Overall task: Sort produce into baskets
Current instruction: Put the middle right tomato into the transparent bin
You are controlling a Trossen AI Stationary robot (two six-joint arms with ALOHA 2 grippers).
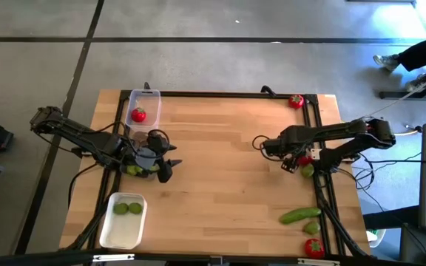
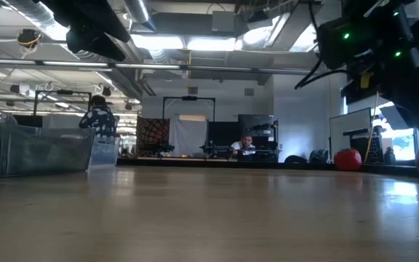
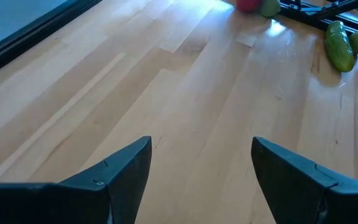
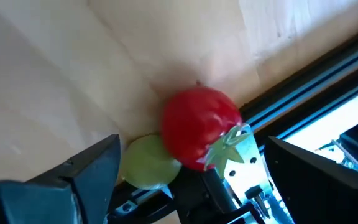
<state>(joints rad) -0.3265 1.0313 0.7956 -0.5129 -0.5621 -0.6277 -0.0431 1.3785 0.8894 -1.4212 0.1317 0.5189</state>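
Note:
My left gripper [image 1: 167, 168] is open and empty, high over bare wood [image 3: 201, 146] beside a clear basket [image 1: 143, 153] that holds green pieces [image 1: 133, 170]. My right gripper [image 1: 290, 162] is open near the table's right rail. A red tomato [image 4: 197, 127] and a lime [image 4: 148, 163] lie ahead of it between its fingers, against the rail, and I see no touch. Another clear basket [image 1: 151, 94] at the far left holds a tomato [image 1: 138, 114]. The white basket [image 1: 117, 233] at the near left holds two limes [image 1: 126, 209].
A tomato [image 1: 296, 101] lies at the far right corner. A cucumber [image 1: 299, 215], a lime [image 1: 313, 227] and a tomato [image 1: 313, 247] lie at the near right. A black rail frame [image 1: 324, 199] edges the table. People are in the room beyond.

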